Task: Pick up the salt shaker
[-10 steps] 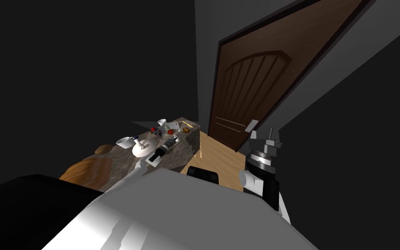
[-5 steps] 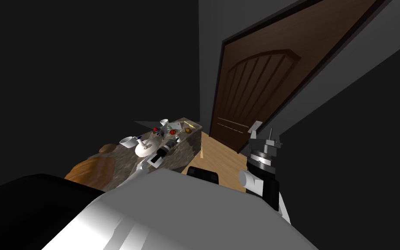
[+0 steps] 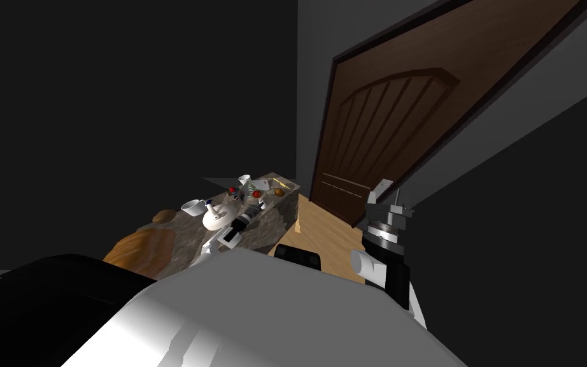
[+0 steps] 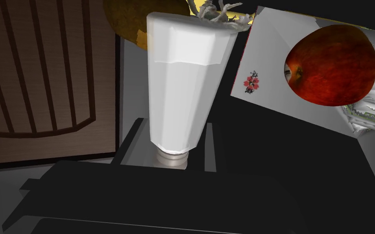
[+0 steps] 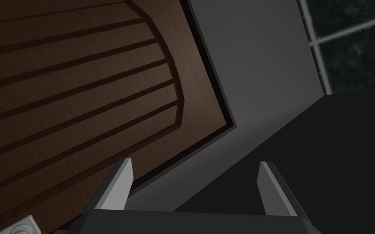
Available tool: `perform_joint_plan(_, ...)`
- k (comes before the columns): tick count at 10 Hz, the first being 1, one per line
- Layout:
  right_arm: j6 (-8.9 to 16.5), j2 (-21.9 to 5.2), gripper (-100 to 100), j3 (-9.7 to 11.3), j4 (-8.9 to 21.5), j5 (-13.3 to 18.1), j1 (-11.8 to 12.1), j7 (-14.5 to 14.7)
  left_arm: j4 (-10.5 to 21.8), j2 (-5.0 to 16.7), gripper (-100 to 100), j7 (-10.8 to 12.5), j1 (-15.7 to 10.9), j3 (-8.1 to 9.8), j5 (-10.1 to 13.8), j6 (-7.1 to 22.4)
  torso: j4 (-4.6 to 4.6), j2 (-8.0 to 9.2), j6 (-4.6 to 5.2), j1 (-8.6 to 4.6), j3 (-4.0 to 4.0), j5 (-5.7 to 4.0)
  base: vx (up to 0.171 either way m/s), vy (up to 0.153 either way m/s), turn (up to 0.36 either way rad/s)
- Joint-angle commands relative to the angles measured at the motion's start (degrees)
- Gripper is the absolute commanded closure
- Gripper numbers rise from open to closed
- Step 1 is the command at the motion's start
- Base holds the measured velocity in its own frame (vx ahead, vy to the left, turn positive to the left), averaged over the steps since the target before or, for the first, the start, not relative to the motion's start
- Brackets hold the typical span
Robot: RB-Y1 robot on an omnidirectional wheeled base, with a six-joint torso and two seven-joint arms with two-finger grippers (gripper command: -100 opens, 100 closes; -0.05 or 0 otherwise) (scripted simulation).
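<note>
The salt shaker (image 4: 182, 89), white and tapered, was seen between the fingers (image 4: 131, 146) of the left gripper (image 4: 175, 122), its narrow capped end nearest the gripper's dark body and its wide end pointing away. The two blades were drawn in close against its sides, clamped on it. Whether it rested on the table or was held clear of it could not be told.

Just beyond the shaker's far end a brown rounded thing (image 4: 129, 20) was partly hidden. To one side of the gripper, past the fingertips, a white card (image 4: 260, 81) with a small red flower was seen, and a red apple (image 4: 331, 65) in front of it. On the other side the dark brown door (image 4: 40, 81) was seen.

In the head view the left gripper was reached out over a mottled stone table (image 3: 267, 232), past a white teapot (image 3: 216, 218) and a white cup (image 3: 192, 208).

The right gripper (image 5: 195, 163) was held up well apart from the table, near the door, its fingers spread wide with nothing between them.
</note>
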Motion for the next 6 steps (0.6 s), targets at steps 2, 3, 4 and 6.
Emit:
perform_joint_plan(2,0.0,0.0,0,0.0,0.0,0.0,0.0,0.0,-3.69,-2.84,100,2.23,1.71,1.81,-4.34,2.08,-0.01,0.01,0.03,-0.1,0.0,-0.01,0.019,0.034,0.034)
perform_joint_plan(3,0.0,0.0,0,0.0,0.0,0.0,0.0,0.0,-4.4,-2.84,100,2.23,1.71,1.81,-6.04,2.08,0.0,-0.01,-0.04,-0.04,0.0,-0.03,0.027,0.045,0.062)
perform_joint_plan(4,0.0,0.0,0,0.0,0.0,0.0,0.0,0.0,-4.4,-2.84,100,2.23,1.71,1.81,-7.33,2.08,0.0,-0.02,-0.02,-0.04,-0.01,-0.02,0.012,0.022,0.006)
perform_joint_plan(6,0.0,0.0,0,0.01,0.0,0.0,0.0,0.0,-4.34,-2.68,0,2.3,1.75,1.81,-6.53,2.1,0.0,0.04,0.02,-0.17,0.02,-0.04,0.001,0.004,-0.001)
